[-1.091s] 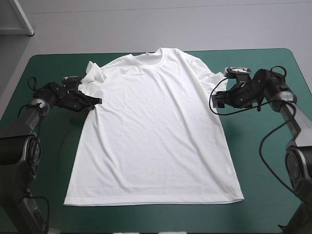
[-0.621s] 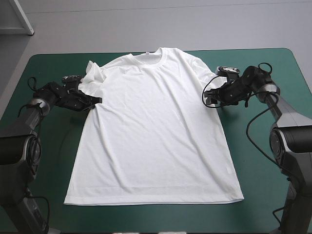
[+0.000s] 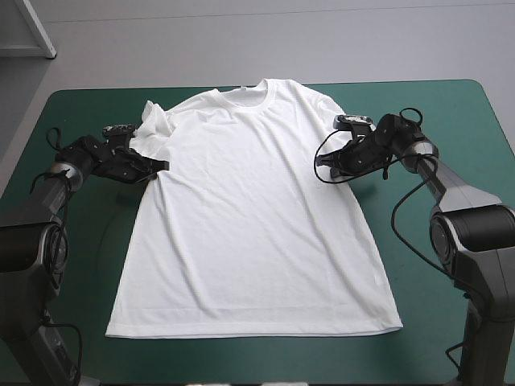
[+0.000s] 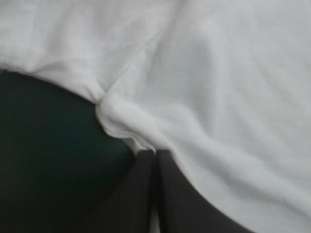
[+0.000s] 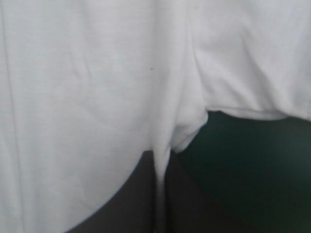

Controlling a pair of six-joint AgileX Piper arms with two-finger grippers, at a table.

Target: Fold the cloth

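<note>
The white T-shirt (image 3: 253,217) lies spread flat on the teal-green table, collar toward the far edge, hem near the front. My left gripper (image 3: 161,166) is shut on the T-shirt at the armpit below the rumpled left sleeve (image 3: 153,122); the left wrist view shows the fabric (image 4: 218,92) pinched between the fingers (image 4: 141,194). My right gripper (image 3: 324,165) is shut on the T-shirt at the opposite armpit, below the right sleeve. A strip of cloth (image 5: 87,97) runs between its fingers (image 5: 184,204).
Bare teal-green cover (image 3: 438,265) shows to the right of the shirt, to its left (image 3: 88,241) and along the front edge. The table's far edge (image 3: 402,82) runs just behind the collar.
My right arm slid inward from beside the right sleeve onto the shirt's armpit, and its fingers went from open to shut on the fabric. The left arm stayed put.
</note>
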